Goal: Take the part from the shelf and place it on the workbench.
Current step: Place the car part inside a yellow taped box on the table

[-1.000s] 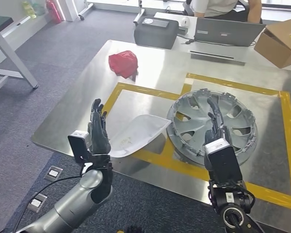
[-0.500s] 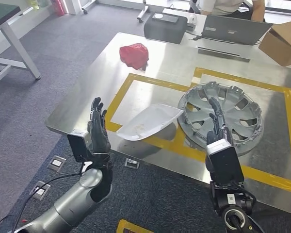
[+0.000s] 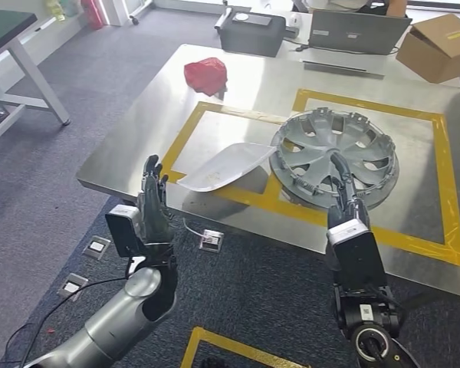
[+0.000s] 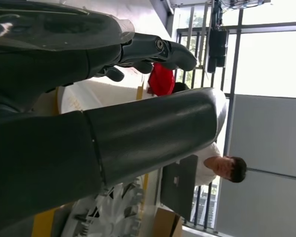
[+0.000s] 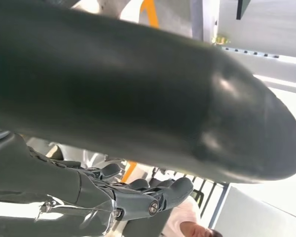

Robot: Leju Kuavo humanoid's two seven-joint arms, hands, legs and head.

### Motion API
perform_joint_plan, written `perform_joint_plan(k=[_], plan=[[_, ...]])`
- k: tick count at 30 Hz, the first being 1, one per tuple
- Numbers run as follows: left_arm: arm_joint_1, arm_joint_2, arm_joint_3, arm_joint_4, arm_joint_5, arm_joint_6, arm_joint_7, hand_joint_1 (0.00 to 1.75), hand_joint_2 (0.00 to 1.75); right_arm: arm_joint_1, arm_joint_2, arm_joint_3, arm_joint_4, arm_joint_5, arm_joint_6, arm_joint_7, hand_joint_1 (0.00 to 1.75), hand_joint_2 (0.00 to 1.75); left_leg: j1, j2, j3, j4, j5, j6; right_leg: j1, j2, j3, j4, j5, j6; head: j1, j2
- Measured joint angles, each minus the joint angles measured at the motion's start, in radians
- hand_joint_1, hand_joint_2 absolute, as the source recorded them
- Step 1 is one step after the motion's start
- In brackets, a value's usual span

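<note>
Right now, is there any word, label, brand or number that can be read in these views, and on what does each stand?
None reads.
Cardboard box: a yellow label, too small to read.
White part: faint yellowish marks, too blurred to read.
Right hand: a small white sticker on the wrist below it, too small to read.
Wheel cover, red cloth, laptop: no text to make out.

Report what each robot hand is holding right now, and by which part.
Nothing is held. The left robot hand and right robot hand are both raised with fingers apart, short of the hubcap and the white part lying on the workbench.
</note>
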Motion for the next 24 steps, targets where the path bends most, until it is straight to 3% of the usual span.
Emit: perform_joint_plan(k=[1,2,3,4,6,7,8,10,11,13,15,16,17,18,20,22,24], plan=[[0.001,0.0,0.0,0.0,0.0,-0.001,0.0,0.0,0.0,0.0,0.0,0.0,0.0,0.0,0.0,0.0,0.0,0.0,0.0,0.0,-0.006,0.051,-0.012,-0.002,0.0,0.0,-0.015,0.001,0.011,0.001,-0.001,0.0],[0.002,0.0,0.0,0.0,0.0,-0.002,0.0,0.0,0.0,0.001,0.0,0.0,0.0,0.0,0.0,0.0,0.0,0.0,0.001,0.0,0.003,0.07,-0.001,-0.003,0.0,-0.001,-0.03,0.002,0.022,0.002,-0.002,0.0],[0.002,0.0,0.0,0.0,0.0,-0.002,0.0,0.0,0.0,0.001,0.0,0.0,0.0,-0.001,0.0,0.0,0.0,0.0,0.001,0.0,0.032,0.048,0.024,-0.002,0.0,-0.001,-0.044,0.003,0.032,0.004,-0.004,0.0],[0.002,0.0,0.0,0.0,0.0,-0.003,0.0,0.0,0.0,0.001,0.0,0.0,0.0,-0.001,0.0,0.0,0.0,0.0,0.001,0.0,0.081,-0.01,0.05,0.0,0.0,0.0,-0.055,0.004,0.042,0.007,-0.006,0.0],[-0.002,0.0,0.0,-0.001,0.0,-0.004,-0.001,0.0,0.0,0.0,0.0,-0.001,0.0,-0.003,0.0,0.0,0.0,0.0,-0.001,-0.001,0.195,-0.169,0.063,0.009,0.003,0.001,-0.073,0.007,0.058,0.016,-0.011,0.0],[-0.003,0.0,0.0,-0.001,-0.001,-0.004,-0.001,0.0,0.0,0.0,0.0,-0.001,0.0,-0.004,0.0,0.0,0.0,0.0,-0.004,-0.002,0.232,-0.227,0.058,0.016,0.005,0.001,-0.077,0.008,0.067,0.021,-0.012,0.0],[-0.004,0.0,0.0,-0.002,-0.001,-0.004,-0.002,0.0,0.0,0.0,0.0,-0.001,0.0,-0.004,-0.001,0.0,0.0,0.0,-0.007,-0.003,0.248,-0.259,0.052,0.023,0.005,0.001,-0.082,0.007,0.075,0.027,-0.012,0.0],[-0.004,0.0,0.0,-0.002,0.0,-0.004,-0.003,0.0,0.0,0.0,0.0,-0.002,0.0,-0.005,-0.001,-0.001,0.0,0.0,-0.007,-0.002,0.237,-0.269,0.062,0.039,0.003,0.001,-0.089,0.006,0.087,0.039,-0.009,0.0],[-0.003,0.0,0.0,-0.002,0.0,-0.005,-0.003,0.0,0.0,0.001,0.0,-0.002,0.0,-0.006,-0.001,-0.001,0.0,0.0,-0.006,-0.001,0.229,-0.27,0.07,0.047,0.001,0.002,-0.098,0.018,0.072,0.045,-0.007,0.0],[-0.002,0.0,0.0,-0.002,0.0,-0.008,-0.003,0.0,0.0,0.001,0.0,-0.002,0.001,-0.008,-0.001,-0.002,0.0,0.0,-0.004,0.002,0.209,-0.272,0.09,0.062,-0.001,0.003,-0.129,0.103,-0.011,0.052,0.0,0.0],[-0.002,0.0,0.0,-0.002,0.0,-0.011,-0.003,0.0,0.0,0.001,0.0,-0.002,0.003,-0.01,-0.002,-0.004,0.0,0.0,-0.007,0.003,0.184,-0.27,0.108,0.068,-0.001,0.003,-0.165,0.249,-0.109,0.056,0.006,0.0],[-0.001,0.0,0.0,-0.002,0.0,-0.012,-0.003,0.0,0.0,0.001,0.0,-0.002,0.005,-0.012,-0.003,-0.005,0.0,0.0,-0.008,0.003,0.171,-0.268,0.118,0.068,-0.001,0.003,-0.172,0.303,-0.129,0.057,0.007,0.0],[0.0,0.0,0.0,-0.002,0.0,-0.012,-0.003,0.0,0.0,0.001,0.0,-0.002,0.007,-0.013,-0.004,-0.006,0.0,0.0,-0.01,0.002,0.157,-0.265,0.126,0.068,-0.001,0.003,-0.163,0.326,-0.126,0.057,0.008,0.0],[0.0,0.0,0.0,-0.002,0.0,-0.012,-0.003,0.0,0.0,0.001,0.0,-0.002,0.008,-0.014,-0.005,-0.007,0.0,0.0,-0.01,0.002,0.144,-0.262,0.134,0.066,0.0,0.003,-0.135,0.308,-0.104,0.055,0.009,0.0],[0.0,0.0,0.0,-0.002,0.001,-0.012,-0.003,0.0,0.0,0.0,0.0,-0.002,0.009,-0.014,-0.008,-0.009,0.0,0.0,-0.011,0.001,0.121,-0.254,0.147,0.062,0.003,0.003,-0.037,0.179,-0.058,0.044,0.01,0.0],[-0.001,-0.001,0.0,-0.002,0.002,-0.012,-0.004,0.0,0.0,0.0,0.0,-0.003,0.008,-0.014,-0.009,-0.012,0.0,0.0,-0.01,0.001,0.108,-0.251,0.162,0.053,0.01,0.005,0.045,0.044,-0.054,0.033,0.01,0.0],[-0.001,-0.001,0.0,-0.002,0.003,-0.012,-0.004,0.0,0.0,0.0,0.0,-0.004,0.008,-0.014,-0.011,-0.013,0.0,0.0,-0.007,0.002,0.104,-0.256,0.18,0.041,0.018,0.006,0.063,-0.002,-0.053,0.026,0.012,0.0]])
